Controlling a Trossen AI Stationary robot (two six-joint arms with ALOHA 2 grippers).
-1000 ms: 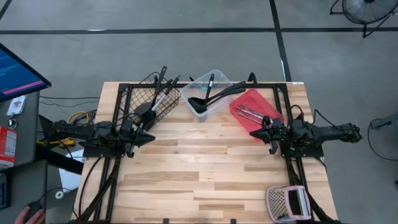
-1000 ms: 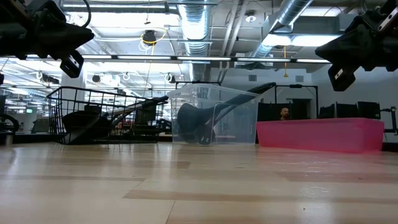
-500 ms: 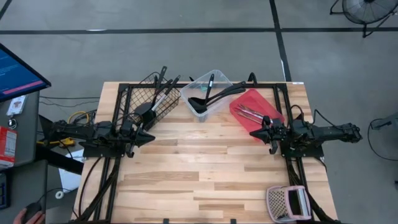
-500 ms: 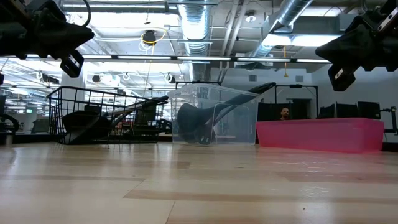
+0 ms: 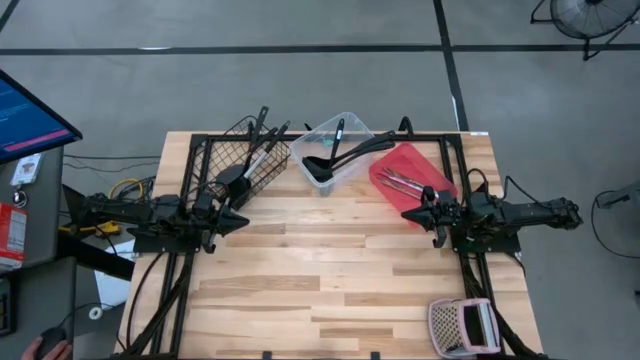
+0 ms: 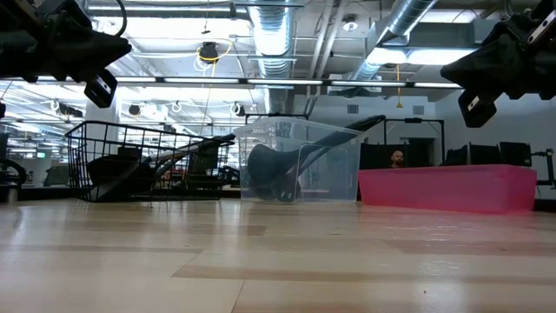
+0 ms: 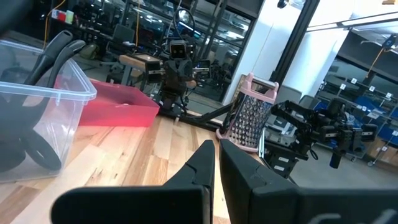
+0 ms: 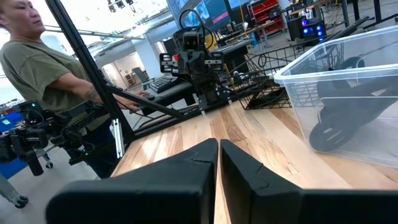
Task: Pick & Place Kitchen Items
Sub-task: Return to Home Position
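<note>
Only dimly, black ladles (image 6: 271, 171) show through the clear tub (image 6: 344, 180).

No legible text, brand or number anywhere. Blue monitor screen (image 5: 30, 115) left of the surface shows pale lines of text, too small to read. White card (image 5: 26, 170) below it carries a red mark, unreadable. Red-and-white package (image 5: 10, 235) at the picture's left edge has print, also too small to read.
</note>
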